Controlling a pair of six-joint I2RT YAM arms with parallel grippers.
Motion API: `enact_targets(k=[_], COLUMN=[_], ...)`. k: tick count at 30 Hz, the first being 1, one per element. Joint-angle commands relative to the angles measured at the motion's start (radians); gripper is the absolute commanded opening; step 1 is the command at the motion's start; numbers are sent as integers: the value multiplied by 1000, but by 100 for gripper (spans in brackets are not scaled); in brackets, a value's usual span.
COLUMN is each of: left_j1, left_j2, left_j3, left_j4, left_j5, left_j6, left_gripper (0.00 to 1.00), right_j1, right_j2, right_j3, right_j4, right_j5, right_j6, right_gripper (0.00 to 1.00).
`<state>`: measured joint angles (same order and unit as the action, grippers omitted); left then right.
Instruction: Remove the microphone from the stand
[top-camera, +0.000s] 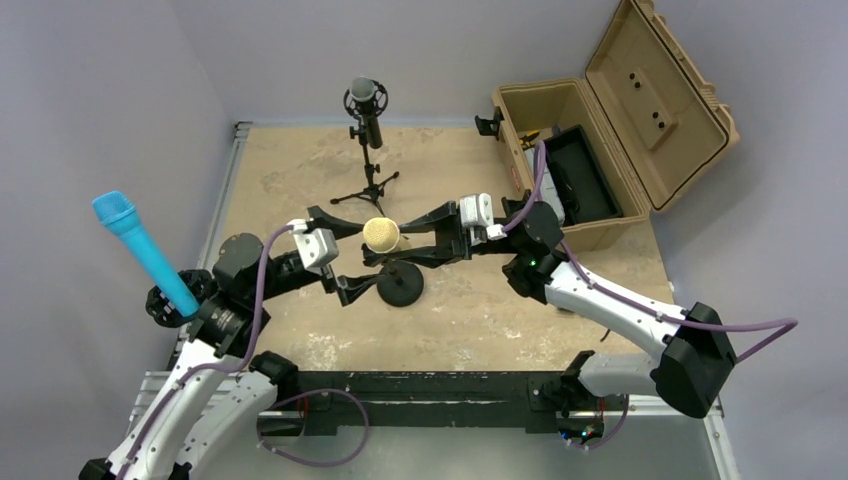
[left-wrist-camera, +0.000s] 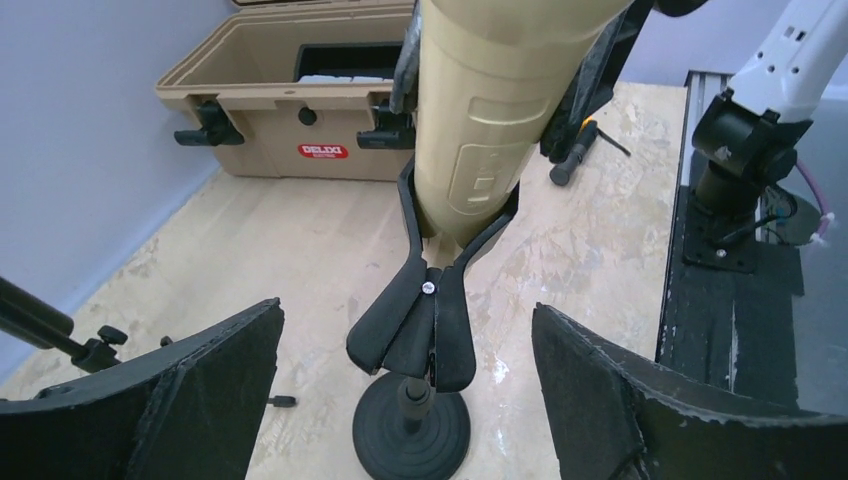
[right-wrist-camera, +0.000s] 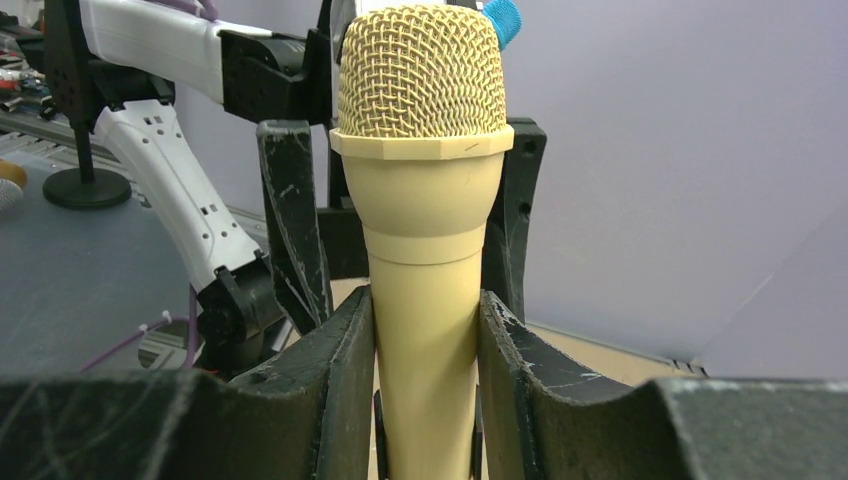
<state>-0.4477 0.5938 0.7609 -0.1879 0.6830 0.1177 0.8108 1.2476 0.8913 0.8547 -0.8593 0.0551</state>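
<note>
Clamping the beige microphone (right-wrist-camera: 425, 250) on its handle just below the mesh head, the right gripper (right-wrist-camera: 425, 375) has both fingers pressed against it. Microphone stands head-up, lower end seated in the black clip (left-wrist-camera: 425, 320) of the round-base stand (top-camera: 400, 287) mid-table. Left gripper (left-wrist-camera: 410, 395) is spread wide, one finger each side of the stand, not touching it. Blue microphone (top-camera: 140, 250) at left edge. Tan case (top-camera: 590, 150) open, far right. Black tripod mic (top-camera: 366, 110) at back.

Soft even light, faint shadows, sharp focus
</note>
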Motion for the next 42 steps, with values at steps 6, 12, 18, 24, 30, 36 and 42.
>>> enact_targets(k=[6, 12, 18, 24, 30, 36, 42], left_j1=[-9, -9, -9, -9, -9, -10, -12], left_j2=[-2, -5, 19, 23, 50, 23, 14], left_j3=[-74, -90, -69, -70, -12, -31, -31], left_j4=[235, 253, 211, 198, 86, 87, 66], left_j5=[62, 93, 102, 76, 34, 38, 29], left_j6=[32, 2, -1, -4, 9, 0, 4], left_gripper=[78, 70, 64, 61, 0, 0, 0], right_j1=[1, 1, 1, 1, 1, 2, 1], right_j2=[-14, -6, -6, -21, -29, -77, -177], right_j3=[8, 13, 21, 26, 27, 24, -2], right_j4=[104, 101, 95, 83, 83, 80, 110], right_j5=[-7, -7, -5, 2, 22, 121, 271], right_j6=[-15, -11, -8, -8, 0, 14, 42], right_gripper=[0, 0, 0, 0, 0, 0, 0])
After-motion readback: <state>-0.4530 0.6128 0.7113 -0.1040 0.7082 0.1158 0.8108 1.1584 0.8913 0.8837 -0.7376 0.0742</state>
